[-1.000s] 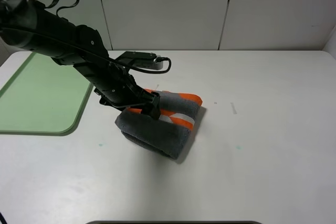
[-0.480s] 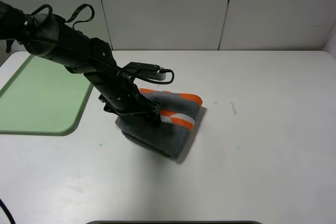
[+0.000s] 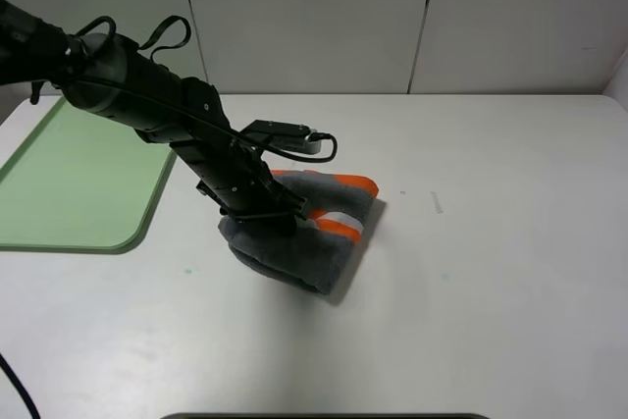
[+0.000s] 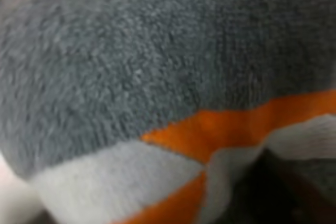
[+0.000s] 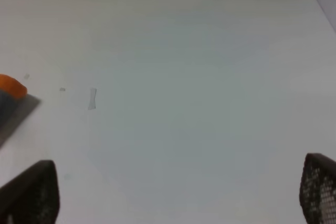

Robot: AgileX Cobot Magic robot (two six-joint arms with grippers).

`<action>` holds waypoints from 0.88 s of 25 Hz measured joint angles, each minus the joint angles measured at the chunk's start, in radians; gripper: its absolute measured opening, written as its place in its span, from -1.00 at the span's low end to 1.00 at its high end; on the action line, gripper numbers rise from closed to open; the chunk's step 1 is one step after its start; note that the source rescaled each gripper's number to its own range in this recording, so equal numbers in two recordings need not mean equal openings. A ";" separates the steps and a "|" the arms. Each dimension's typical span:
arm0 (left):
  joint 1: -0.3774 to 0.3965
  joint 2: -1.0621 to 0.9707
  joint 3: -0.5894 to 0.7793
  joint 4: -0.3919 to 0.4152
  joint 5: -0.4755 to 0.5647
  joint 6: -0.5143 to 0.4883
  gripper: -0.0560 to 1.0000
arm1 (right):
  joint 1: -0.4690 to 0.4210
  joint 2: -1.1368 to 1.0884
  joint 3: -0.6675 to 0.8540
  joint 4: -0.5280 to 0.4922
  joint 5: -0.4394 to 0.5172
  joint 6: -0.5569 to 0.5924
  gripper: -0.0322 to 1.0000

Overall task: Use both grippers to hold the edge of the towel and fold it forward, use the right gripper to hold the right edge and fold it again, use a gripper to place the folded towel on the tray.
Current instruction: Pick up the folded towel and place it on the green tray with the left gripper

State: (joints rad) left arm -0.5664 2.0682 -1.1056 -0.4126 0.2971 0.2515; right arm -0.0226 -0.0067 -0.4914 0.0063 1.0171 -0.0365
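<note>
- Your towel is lying folded into a thick pad near the middle of the table, the orange-and-white band showing on top at its far right side; the green tray is sitting well apart from it at the table's left edge.
- Your left gripper is pressing down into the top of the pad from the tray side; in the high view the fingertips are sinking out of sight in the pile, and the left wrist view is giving nothing but blurred grey terry and striped band — so I cannot tell whether the jaws are spread or pinching cloth.
- Your right gripper is hanging over bare table with its fingers spread wide, holding nothing; only a corner of the towel is peeking in at that view's edge.
- Judging the cloth: it is looking soft, light and limp, thick where layered; it should be neither fragile nor slippery, but the layers are likely to slide apart or droop open if you are lifting by one ply.
- You should be taking hold at the folded edge nearest the tray, biting through all layers at once — deep enough that the stack is lifting as one pad.
</note>
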 joint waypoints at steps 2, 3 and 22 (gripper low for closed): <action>-0.002 0.001 0.000 -0.009 0.003 0.000 -0.33 | 0.000 0.000 0.000 0.000 0.000 0.000 1.00; -0.003 0.001 0.000 -0.010 0.003 -0.002 -0.38 | 0.000 0.000 0.000 0.000 0.000 0.000 1.00; 0.058 -0.115 -0.023 0.068 0.164 -0.057 -0.40 | 0.000 0.000 0.000 0.000 0.001 0.000 1.00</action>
State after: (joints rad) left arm -0.5085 1.9528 -1.1289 -0.3447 0.4615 0.1944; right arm -0.0226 -0.0067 -0.4914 0.0063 1.0183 -0.0365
